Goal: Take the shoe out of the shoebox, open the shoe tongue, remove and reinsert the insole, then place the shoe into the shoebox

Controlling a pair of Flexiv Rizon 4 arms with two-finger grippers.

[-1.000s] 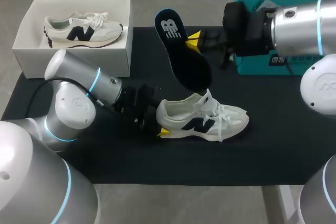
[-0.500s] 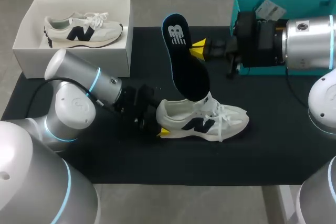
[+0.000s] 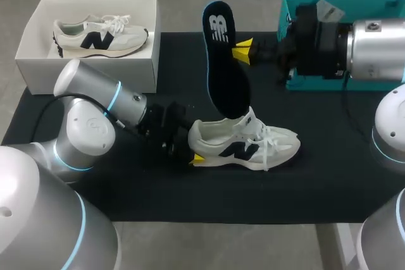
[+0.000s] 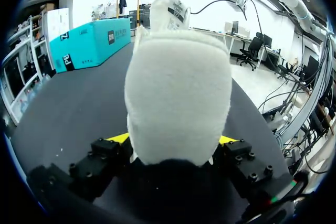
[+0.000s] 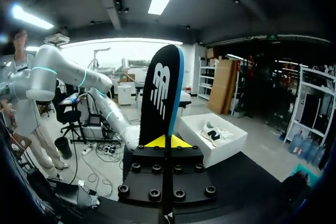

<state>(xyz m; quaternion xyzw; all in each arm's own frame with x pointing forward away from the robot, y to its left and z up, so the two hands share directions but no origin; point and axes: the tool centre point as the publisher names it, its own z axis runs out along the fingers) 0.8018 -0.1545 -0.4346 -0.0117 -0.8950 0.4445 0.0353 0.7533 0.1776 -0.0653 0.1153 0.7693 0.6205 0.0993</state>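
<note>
A white shoe (image 3: 243, 143) with a dark logo lies on its sole on the black mat (image 3: 329, 175), toe to the right. My left gripper (image 3: 192, 147) sits at its heel. In the left wrist view the heel (image 4: 176, 87) fills the gap between the two yellow-tipped fingers, so the left gripper (image 4: 173, 141) is shut on it. My right gripper (image 3: 244, 51) is shut on the edge of a black, blue-rimmed insole (image 3: 223, 61). The insole stands nearly upright, logo end up, its lower end just above the shoe's opening. In the right wrist view the insole (image 5: 160, 93) rises upright from the right gripper (image 5: 168, 141).
A white shoebox (image 3: 95, 71) stands at the back left with a second white shoe (image 3: 98, 35) inside. A teal box (image 3: 297, 4) stands at the back right, behind my right arm. The mat's front strip is bare.
My right gripper has shifted right and turned the insole from a slant to nearly upright over the shoe. The left arm and the shoe have not moved.
</note>
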